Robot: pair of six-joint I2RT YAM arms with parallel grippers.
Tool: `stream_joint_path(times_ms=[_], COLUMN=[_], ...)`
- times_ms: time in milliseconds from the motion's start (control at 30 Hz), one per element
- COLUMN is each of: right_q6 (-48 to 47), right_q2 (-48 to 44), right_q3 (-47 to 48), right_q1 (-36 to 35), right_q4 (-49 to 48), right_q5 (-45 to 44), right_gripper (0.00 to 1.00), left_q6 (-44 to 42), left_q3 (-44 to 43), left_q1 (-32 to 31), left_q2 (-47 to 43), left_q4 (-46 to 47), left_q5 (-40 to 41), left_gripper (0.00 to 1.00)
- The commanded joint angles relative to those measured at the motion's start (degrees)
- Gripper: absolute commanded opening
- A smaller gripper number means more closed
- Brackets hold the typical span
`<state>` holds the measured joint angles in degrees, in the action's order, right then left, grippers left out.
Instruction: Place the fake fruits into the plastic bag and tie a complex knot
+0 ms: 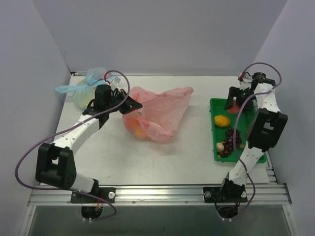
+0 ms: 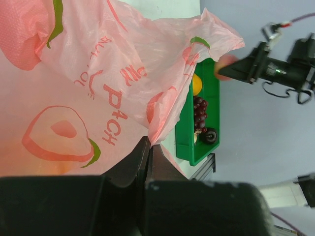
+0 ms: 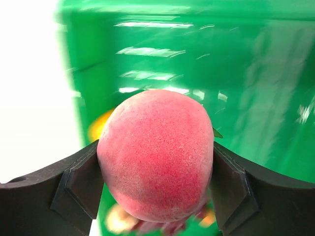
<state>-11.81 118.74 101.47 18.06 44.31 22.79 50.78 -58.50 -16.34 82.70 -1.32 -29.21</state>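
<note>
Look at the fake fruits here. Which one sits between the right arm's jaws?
The red round fruit, flanked by the jaws of the right gripper. The yellow-orange oval one and the purple grape bunch lie loose in the green tray.

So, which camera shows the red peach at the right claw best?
The right wrist view: the red peach fills the frame, flanked by both fingers. The top view shows only a small red patch; the left wrist view, a distant blur.
</note>
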Motion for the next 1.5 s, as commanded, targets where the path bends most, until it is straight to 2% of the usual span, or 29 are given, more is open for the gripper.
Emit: stream_joint_path(times_ms=[0,133,267,433,600,633,667,700,733,767,833,1000,1200,1333,1467], right_q6=[2.75,7.22,11.81,16.64,21.03,21.13,20.96,21.04,21.04,20.96,20.43,20.34,17.97,12.79,1.29], right_q2=[-16.76,-25.82,-28.47,-25.32,-17.33,-14.27,-12.58,-10.74,-8.28,-7.56,-8.16,-13.26,-24.32,-30.39,-33.65], right_q3=[-4.78,-11.37,-14.37,-12.18,-8.23,-5.7,-4.02,-2.35,-0.85,1.17,1.19,-5.22,-12.33,-15.42,-15.87], right_q1=[-3.36,-11.98,-21.65,-31.06,-40.81,-42.31,-44.15,-46.69,-47.67,-48.03,-48.39,-47.16,-46.19,-42.33,-31.2], right_q4=[-0.45,-2.91,-7.73,-12.4,-19.0,-19.79,-20.84,-20.33,-19.89,-18.84,-18.04,-16.46,-12.68,-4.79,11.12], right_q5=[13.06,16.5,16.68,15.19,11.41,9.14,7.81,6.41,5.61,5.43,5.08,6.65,12.54,15.44,16.6], right_gripper=[0.6,0.56,0.56,0.55,0.52,0.57,0.66,0.78,0.96,1.0,1.0,1.0,1.0,1.0,1.0], left_q6=[0.1,0.81,2.12,4.67,7.22,7.48,8.1,8.45,8.8,9.15,9.24,9.24,7.93,6.88,5.56], left_q3=[-0.48,0.05,0.05,0.14,1.28,1.46,1.72,2.07,2.16,2.08,1.9,2.25,2.78,2.95,3.3], left_q1=[0.43,0.52,0.52,0.61,0.69,0.78,0.78,0.87,0.96,0.96,1.22,1.31,1.31,1.31,1.22], left_q2=[-1.4,-1.31,-0.61,0.36,0.71,0.8,0.89,0.98,1.15,1.33,1.24,0.89,0.62,0.36,0.18], left_q4=[1.94,2.64,3.6,6.24,9.4,9.67,10.11,10.63,10.81,11.08,11.17,11.34,10.46,10.02,10.11], left_q5=[-1.11,-1.02,-1.55,-2.69,-3.22,-3.22,-3.39,-3.4,-3.4,-3.48,-3.57,-4.01,-4.19,-4.19,-4.27], left_gripper=[0.0,0.0,0.0,0.0,0.0,0.0,0.0,0.0,0.0,0.0,0.0,0.0,0.0,0.0,0.0])
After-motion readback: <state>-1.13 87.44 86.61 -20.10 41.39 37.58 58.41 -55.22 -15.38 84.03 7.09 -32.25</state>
